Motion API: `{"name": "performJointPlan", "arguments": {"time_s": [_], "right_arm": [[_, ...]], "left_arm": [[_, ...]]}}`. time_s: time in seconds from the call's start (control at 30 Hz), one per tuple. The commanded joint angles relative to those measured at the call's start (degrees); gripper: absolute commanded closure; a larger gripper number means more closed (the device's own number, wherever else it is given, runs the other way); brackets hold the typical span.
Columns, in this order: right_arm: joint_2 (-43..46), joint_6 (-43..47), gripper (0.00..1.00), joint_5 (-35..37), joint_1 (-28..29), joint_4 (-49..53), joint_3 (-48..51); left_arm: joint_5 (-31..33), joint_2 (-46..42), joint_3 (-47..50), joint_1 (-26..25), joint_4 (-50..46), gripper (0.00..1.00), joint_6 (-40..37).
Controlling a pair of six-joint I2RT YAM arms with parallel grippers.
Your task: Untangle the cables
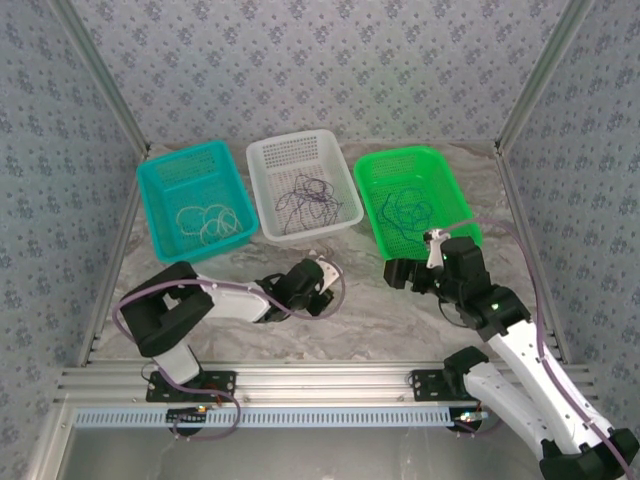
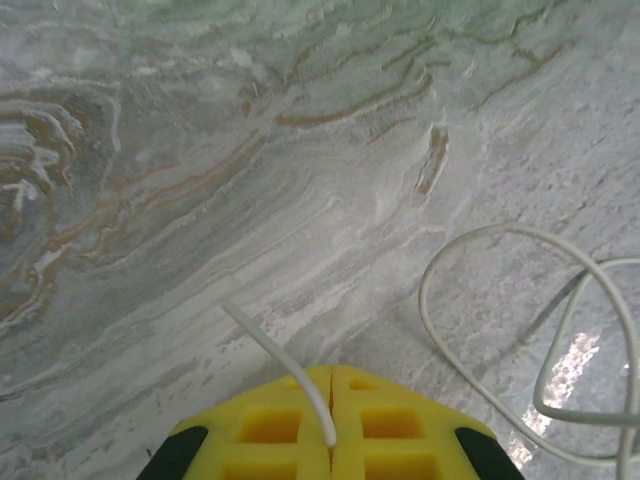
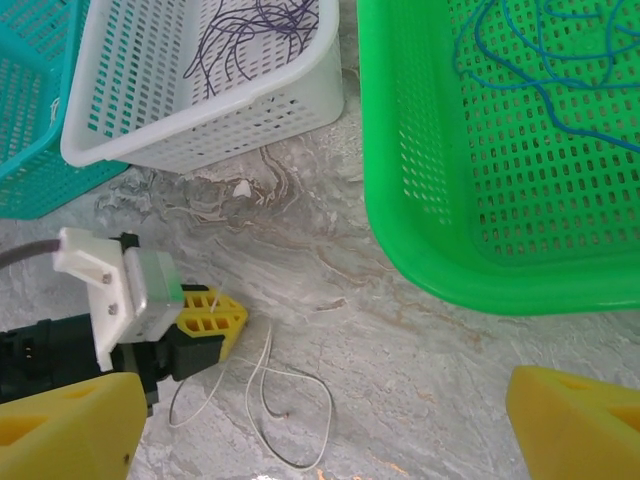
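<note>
Top external view: grey-veined marble worktop (image 1: 380, 320) with three perforated plastic baskets in a row along its far edge.
- Teal basket (image 1: 150, 215), far left: holds cream cable loops (image 1: 205, 220).
- White basket (image 1: 290, 140), far centre: holds dark purple cables (image 1: 305, 195).
- Green basket (image 1: 400, 153), far right: holds blue cables (image 1: 410, 212).

Left gripper (image 1: 322, 283) sits low over the middle of the worktop, in front of the white basket. Left wrist view: its yellow fingers (image 2: 270, 425) are pressed together, clenched on a thin pale cream cable (image 2: 270, 350). One end of the cable sticks out past the fingertips. The rest lies in loose loops on the marble just to one side.

Right gripper (image 3: 325, 420) is near the front edge of the green basket. Its yellow fingers (image 3: 60, 430) are spread wide, released, with nothing between them. Below it lie the cream cable's loops and the left gripper.
</note>
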State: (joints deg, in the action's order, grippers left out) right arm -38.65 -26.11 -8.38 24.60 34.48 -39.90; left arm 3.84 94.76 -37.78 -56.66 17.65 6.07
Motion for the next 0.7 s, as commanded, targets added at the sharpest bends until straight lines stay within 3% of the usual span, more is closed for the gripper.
{"name": "performJointPlan", "arguments": {"time_s": [0.0,0.17,0.33,0.5,0.67], "right_arm": [[0.5,0.7,0.02,-1.2,-0.2,0.2,1.1],[0.4,0.4,0.02,-3.3,1.2,-4.8,4.3],[0.2,0.4,0.02,-3.3,5.4,-12.6,7.7],[-2.0,4.1,0.0,3.2,15.1,-19.1,8.5],[-10.7,8.4,0.0,12.4,27.2,-28.5,7.3]], "left_arm": [[2.2,-5.8,-0.1,0.2,-1.0,1.0,0.6],[7.9,-17.4,-2.3,0.4,-9.1,1.0,-0.8],[7.5,-27.9,-5.3,1.6,-16.9,1.0,-3.7],[6.2,-32.4,-8.6,1.8,-22.1,1.0,-3.6],[5.1,-33.7,-12.1,1.8,-23.5,1.0,-0.6]]}}
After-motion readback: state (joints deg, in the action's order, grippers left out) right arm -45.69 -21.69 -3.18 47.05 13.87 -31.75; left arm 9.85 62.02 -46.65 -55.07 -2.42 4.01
